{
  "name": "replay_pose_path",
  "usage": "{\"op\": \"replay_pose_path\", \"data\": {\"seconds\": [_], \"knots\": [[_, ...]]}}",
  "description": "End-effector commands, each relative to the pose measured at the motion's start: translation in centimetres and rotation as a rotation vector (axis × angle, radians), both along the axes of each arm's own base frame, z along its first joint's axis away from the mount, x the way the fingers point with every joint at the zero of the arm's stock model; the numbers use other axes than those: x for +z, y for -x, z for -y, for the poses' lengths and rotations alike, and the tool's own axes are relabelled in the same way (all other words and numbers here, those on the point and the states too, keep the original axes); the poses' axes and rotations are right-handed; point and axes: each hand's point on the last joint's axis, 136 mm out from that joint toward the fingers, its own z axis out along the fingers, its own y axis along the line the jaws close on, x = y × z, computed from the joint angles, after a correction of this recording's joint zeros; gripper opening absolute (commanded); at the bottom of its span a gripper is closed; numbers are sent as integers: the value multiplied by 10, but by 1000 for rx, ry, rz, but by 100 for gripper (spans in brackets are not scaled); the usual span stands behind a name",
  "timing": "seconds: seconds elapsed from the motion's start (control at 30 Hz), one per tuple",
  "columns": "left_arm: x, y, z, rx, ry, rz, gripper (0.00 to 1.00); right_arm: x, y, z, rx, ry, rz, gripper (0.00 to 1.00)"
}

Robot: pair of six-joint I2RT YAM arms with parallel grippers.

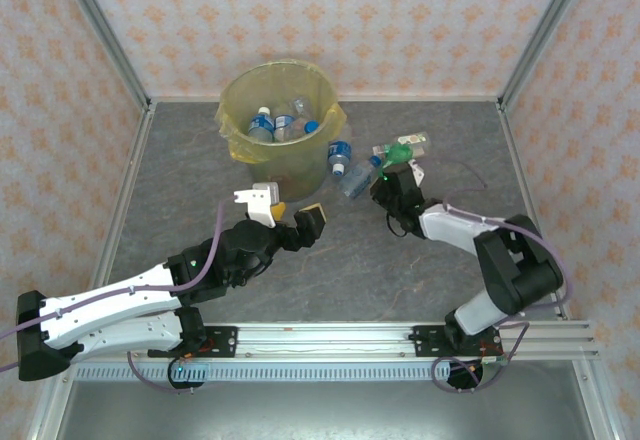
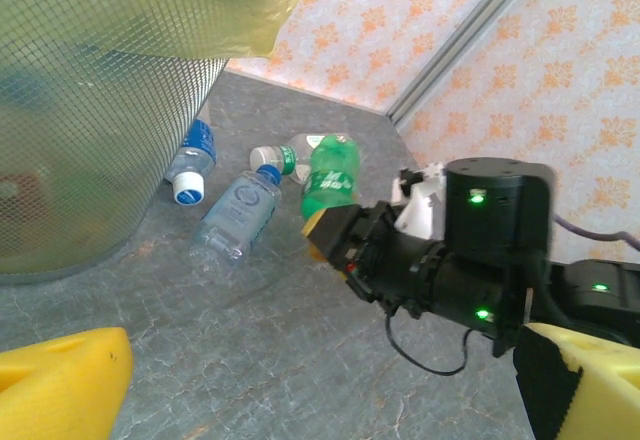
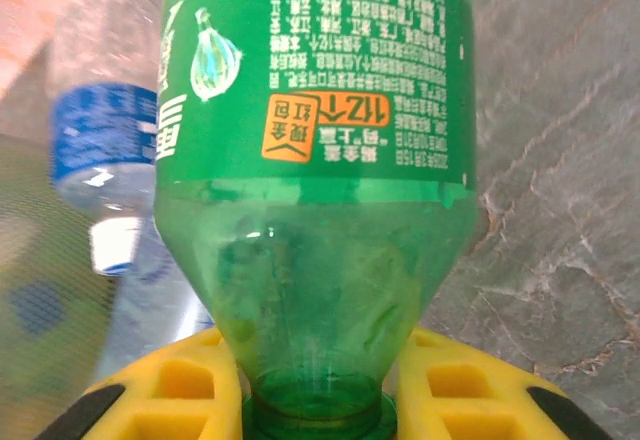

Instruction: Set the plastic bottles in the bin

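Fingers of the right gripper (image 3: 318,400) pinch the neck of the green bottle (image 3: 315,160), which is held above the table (image 1: 330,280) right of the bin (image 1: 236,95); left gripper (image 1: 285,210) gapes wide beside the bin, holding nothing

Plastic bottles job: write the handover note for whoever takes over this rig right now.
Left gripper: open, empty, hanging near the foot of the bin.
Right gripper: shut on the green bottle at its neck, to the right of the bin.
Done: several bottles lie in the bin.
Left: bin the green bottle, then three more lying on the table beside the bin: a blue-label bottle, a clear blue-capped bottle and a white-capped bottle.
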Motion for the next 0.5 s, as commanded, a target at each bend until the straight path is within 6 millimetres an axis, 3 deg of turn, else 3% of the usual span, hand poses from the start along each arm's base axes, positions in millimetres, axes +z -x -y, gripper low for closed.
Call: {"op": "replay_pose_path", "data": {"seconds": [0.0,0.2,0.47], "knots": [[12,-1,-8,38,23,31,99,20,7,17,-21,64,45,25],[19,-2,-25,103,34,46,99,75,14,24,-3,76,166,24],[31,-3,-86,356,38,47,99,162,23,7,80,117,330,24]]}}
